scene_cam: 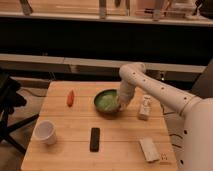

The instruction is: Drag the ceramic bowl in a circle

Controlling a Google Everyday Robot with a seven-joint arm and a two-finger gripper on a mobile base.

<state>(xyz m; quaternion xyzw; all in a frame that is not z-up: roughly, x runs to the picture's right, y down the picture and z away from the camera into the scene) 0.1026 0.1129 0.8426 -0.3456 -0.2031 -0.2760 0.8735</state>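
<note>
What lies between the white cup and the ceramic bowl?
Only bare table between white cup and ceramic bowl, in the camera view. The gripper is at the bowl's rim opposite the cup.

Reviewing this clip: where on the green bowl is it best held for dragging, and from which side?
Hold the bowl by its rim, at the edge on the picture's right, coming down from above. It sits upright and open, and it looks too wide to span. Its thin wall gives a lip that can be pinched, probably with one side inside and one outside. The pincer is at that very edge.
</note>
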